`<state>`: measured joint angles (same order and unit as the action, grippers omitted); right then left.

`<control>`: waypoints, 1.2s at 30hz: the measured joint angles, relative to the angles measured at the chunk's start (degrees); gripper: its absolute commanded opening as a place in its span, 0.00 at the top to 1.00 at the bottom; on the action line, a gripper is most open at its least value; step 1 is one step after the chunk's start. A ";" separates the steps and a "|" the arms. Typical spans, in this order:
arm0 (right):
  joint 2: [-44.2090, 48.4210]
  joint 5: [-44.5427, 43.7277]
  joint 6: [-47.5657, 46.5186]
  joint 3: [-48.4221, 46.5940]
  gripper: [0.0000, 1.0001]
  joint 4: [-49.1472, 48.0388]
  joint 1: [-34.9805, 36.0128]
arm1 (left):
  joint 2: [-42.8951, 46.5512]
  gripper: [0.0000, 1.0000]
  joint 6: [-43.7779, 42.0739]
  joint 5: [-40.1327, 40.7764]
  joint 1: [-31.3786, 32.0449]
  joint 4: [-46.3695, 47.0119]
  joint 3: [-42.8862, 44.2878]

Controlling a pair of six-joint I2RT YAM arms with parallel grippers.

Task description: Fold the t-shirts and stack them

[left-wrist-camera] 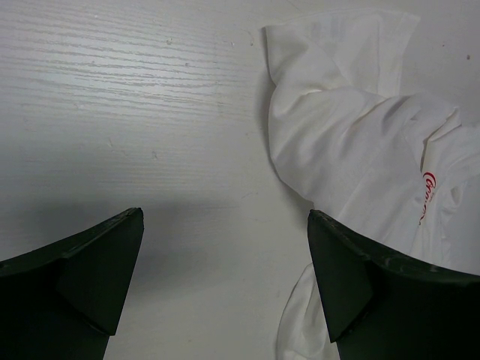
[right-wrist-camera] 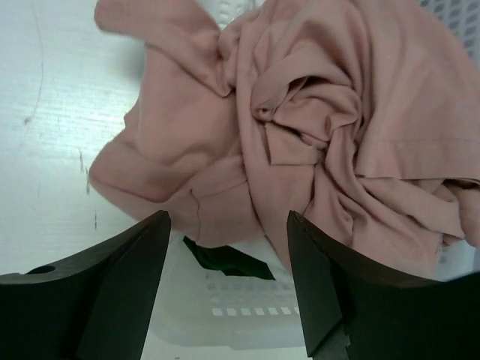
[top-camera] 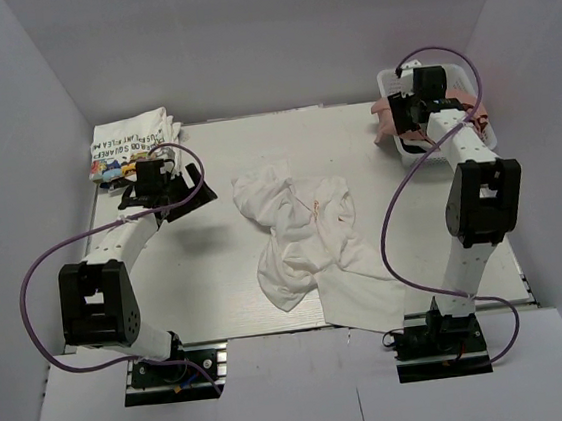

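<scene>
A crumpled white t-shirt [top-camera: 304, 233] with a small red print lies in the middle of the table; it also shows in the left wrist view [left-wrist-camera: 360, 142]. A folded stack of t-shirts [top-camera: 133, 141] sits at the back left. A dusty pink t-shirt [right-wrist-camera: 315, 112] hangs over the rim of the white mesh basket [top-camera: 471, 100], with a bit of dark green cloth [right-wrist-camera: 225, 259] under it. My left gripper [top-camera: 173, 187] is open and empty over bare table, left of the white shirt. My right gripper [top-camera: 406, 107] is open just above the pink shirt.
A flat white cloth [top-camera: 360, 293] lies at the front of the crumpled shirt near the table's front edge. Purple cables loop from both arms. Grey walls close in the back and sides.
</scene>
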<state>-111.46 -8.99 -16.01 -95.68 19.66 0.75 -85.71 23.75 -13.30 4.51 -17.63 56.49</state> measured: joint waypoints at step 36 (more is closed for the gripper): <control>5.09 -16.24 19.43 -0.98 1.00 -10.84 -8.63 | 2.25 0.00 0.28 0.22 -0.02 -1.60 -0.42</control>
<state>-106.37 -25.23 3.42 -96.66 8.82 -7.88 -83.46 24.03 -13.08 4.49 -19.22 56.07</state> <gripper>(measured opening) 0.027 0.998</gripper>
